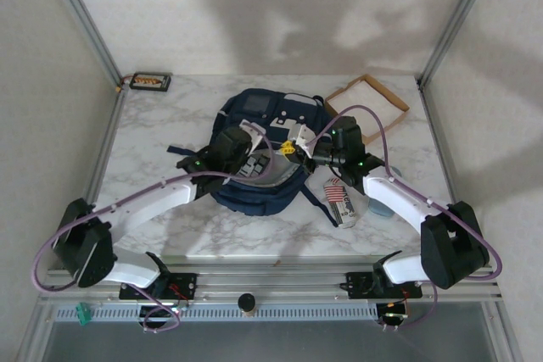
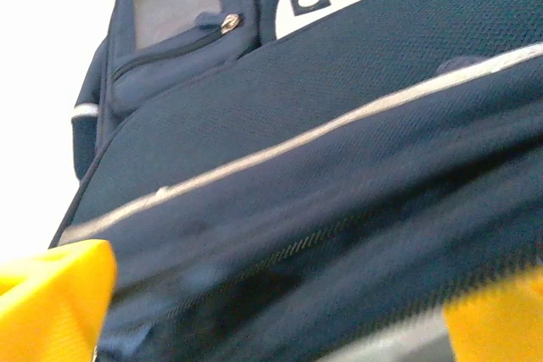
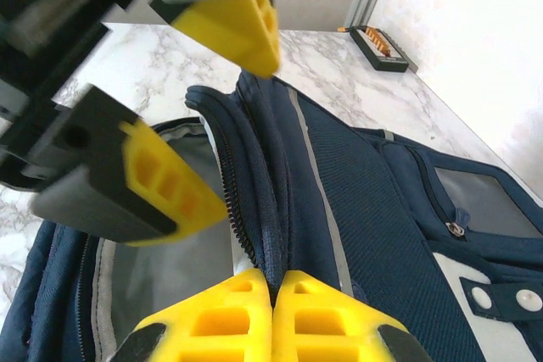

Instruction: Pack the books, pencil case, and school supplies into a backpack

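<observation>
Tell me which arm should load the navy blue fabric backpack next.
Left, likely: the left fingers are open and empty over the backpack, while the right fingers pinch its zipper edge.

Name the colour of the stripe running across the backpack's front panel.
Pale grey stripe on the navy backpack; clearest in the left wrist view.

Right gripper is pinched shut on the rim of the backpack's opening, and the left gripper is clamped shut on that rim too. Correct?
Not quite: the left gripper is open, its jaws standing wide apart over the opening, as the right wrist view shows. The right gripper is indeed pinched shut on the rim of the backpack.
</observation>
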